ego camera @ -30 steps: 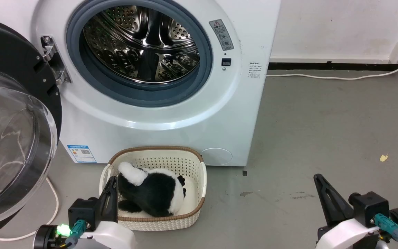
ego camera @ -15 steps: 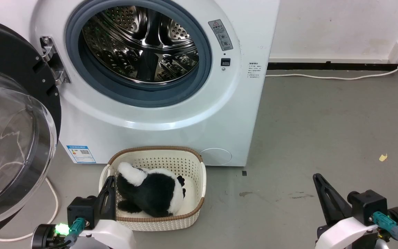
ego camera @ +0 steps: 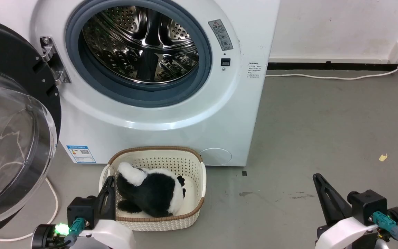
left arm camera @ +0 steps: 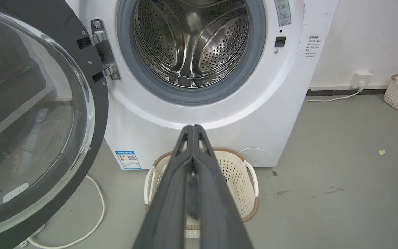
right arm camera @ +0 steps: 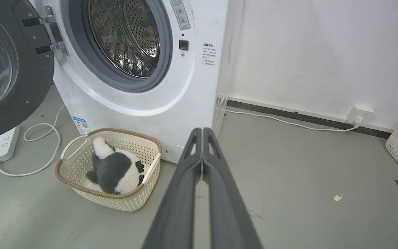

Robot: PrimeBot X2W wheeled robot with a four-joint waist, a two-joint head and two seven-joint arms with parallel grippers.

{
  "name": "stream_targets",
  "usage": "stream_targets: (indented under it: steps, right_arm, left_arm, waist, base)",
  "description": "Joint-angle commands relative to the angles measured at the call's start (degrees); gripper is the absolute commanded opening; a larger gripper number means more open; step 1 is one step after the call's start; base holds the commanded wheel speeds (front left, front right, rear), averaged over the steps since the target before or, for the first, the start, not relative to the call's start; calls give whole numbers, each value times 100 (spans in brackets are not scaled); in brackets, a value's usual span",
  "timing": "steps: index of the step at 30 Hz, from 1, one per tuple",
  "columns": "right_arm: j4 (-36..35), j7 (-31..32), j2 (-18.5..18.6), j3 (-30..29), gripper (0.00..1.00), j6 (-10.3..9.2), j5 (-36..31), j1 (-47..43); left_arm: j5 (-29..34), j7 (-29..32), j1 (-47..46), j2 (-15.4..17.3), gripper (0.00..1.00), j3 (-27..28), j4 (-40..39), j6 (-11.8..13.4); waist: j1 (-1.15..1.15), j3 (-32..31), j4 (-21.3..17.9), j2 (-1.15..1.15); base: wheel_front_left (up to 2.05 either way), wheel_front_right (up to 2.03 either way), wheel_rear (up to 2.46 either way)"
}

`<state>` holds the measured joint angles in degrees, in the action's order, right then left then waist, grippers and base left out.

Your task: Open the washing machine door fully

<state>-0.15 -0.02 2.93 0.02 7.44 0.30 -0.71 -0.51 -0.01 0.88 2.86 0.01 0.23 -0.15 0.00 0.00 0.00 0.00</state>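
Door (ego camera: 10, 138) swung wide, hanging off its hinge at the left of the machine (ego camera: 171, 117). It has a glossy black rim and a big clear glass bowl bulging out, and the steel drum (ego camera: 140, 45) is bared. Nothing's budged since half a second back: same door angle, both arms parked low. Left gripper (left arm camera: 192, 128), fingers pressed together and empty, sits right of the door's lower edge, apart from it, by the basket (ego camera: 199, 173). Right gripper (right arm camera: 202, 130), likewise pinched together on nothing, is well apart across the floor.

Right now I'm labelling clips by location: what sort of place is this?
Likely a laundry area: a front-loading washing machine, its door swung open, and a laundry basket on the grey floor.
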Motion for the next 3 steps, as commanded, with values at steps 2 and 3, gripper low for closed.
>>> stream_targets:
  steps: [2,3]
  right_arm:
    - [15,2,-5,-2,0,5,-30,71]
    - [15,2,-5,-2,0,5,-30,71]
  left_arm:
    - [51,1,-88,2,0,-1,-23,15]
    - [51,1,-88,2,0,-1,-23,15]
  waist:
    - [0,0,0,0]
    - [0,0,0,0]
  base:
    - [0,0,0]
    - [0,0,0]
